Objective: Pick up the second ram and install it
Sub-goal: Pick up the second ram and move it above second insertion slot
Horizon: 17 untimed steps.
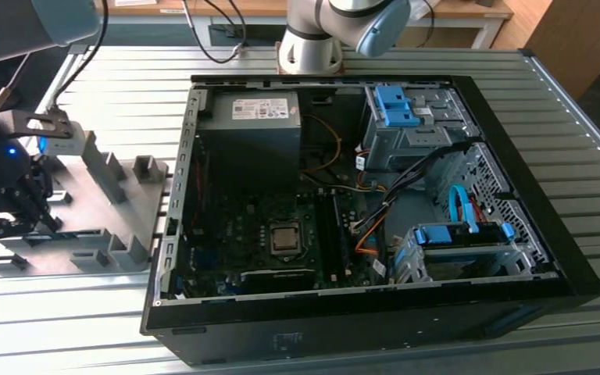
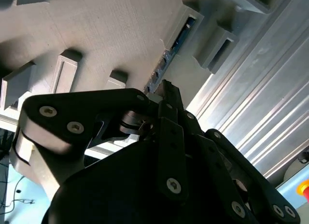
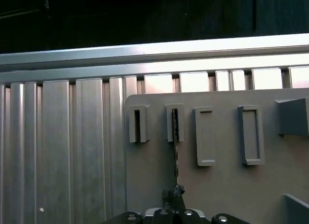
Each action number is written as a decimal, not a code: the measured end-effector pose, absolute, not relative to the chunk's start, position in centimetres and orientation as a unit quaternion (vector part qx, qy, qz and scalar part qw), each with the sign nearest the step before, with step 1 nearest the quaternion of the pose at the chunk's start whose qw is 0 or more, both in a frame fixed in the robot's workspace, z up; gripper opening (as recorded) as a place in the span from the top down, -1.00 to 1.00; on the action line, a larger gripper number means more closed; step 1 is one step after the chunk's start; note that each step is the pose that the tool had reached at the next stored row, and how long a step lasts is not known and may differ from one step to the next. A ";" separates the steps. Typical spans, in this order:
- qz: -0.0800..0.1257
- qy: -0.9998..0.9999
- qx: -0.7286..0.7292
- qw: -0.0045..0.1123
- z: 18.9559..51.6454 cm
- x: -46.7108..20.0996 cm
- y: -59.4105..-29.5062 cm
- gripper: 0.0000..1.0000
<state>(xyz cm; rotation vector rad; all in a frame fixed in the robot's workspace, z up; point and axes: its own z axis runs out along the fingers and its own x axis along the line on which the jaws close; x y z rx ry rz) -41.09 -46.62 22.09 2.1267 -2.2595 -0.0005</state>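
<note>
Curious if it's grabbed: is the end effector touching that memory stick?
Cannot tell. In the first wrist view the second ram runs up to the end effector, yet neither contact nor gap shows plainly.

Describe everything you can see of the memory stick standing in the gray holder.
The second ram shows edge-on as a thin dark strip, standing on its long edge above the gray holder plate. Its far end sits in a slotted gray block. The second wrist view shows bluish flecks along it. The hand is at its near end; contact is unclear.
</note>
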 end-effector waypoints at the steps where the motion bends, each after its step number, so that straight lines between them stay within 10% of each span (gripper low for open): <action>1: 0.000 -0.726 0.688 0.019 22.1 -41.1 -46.6 0.80; 17: -0.019 -0.700 0.714 0.001 22.1 -41.1 -46.6 0.80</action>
